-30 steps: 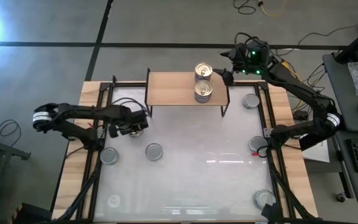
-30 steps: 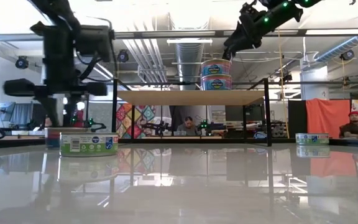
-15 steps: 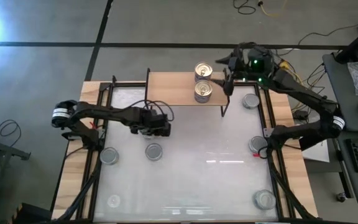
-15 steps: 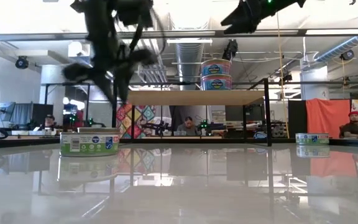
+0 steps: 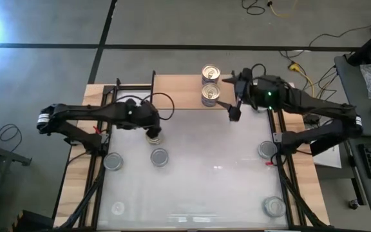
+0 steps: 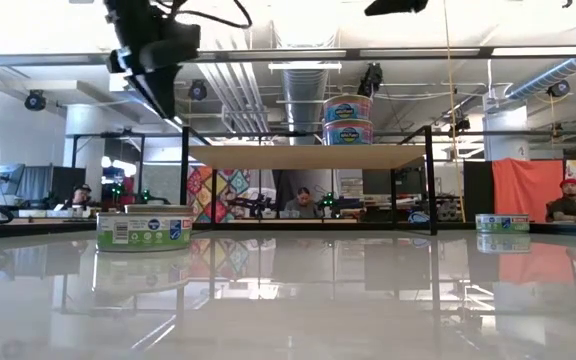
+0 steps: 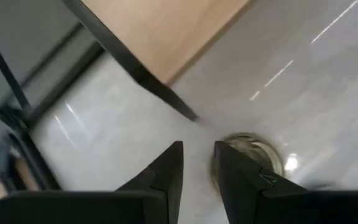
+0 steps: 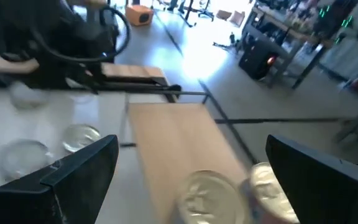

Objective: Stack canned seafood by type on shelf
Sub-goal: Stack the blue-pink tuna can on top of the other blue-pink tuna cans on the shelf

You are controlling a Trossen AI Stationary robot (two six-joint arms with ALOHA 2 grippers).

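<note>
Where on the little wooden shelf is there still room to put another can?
The shelf is bare along its whole left stretch, from its left edge up to the two stacks of cans, which sit near its right end. That right end is crowded: the right gripper hovers just beside the cans, jaws open. The left gripper is off the shelf, above the table.

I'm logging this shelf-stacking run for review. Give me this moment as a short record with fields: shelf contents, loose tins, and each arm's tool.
shelf: light-wood board at the table's far edge
on shelf: two stacks of tins with pull-ring tops, one behind the other from above; the low view shows two labelled tins, one above the other
loose tins: several flat on the white table
left tool: above the table in front of the shelf, fingers nearly together, a tin just beyond its fingertips
right tool: by the shelf's right end, wide open, empty
</note>
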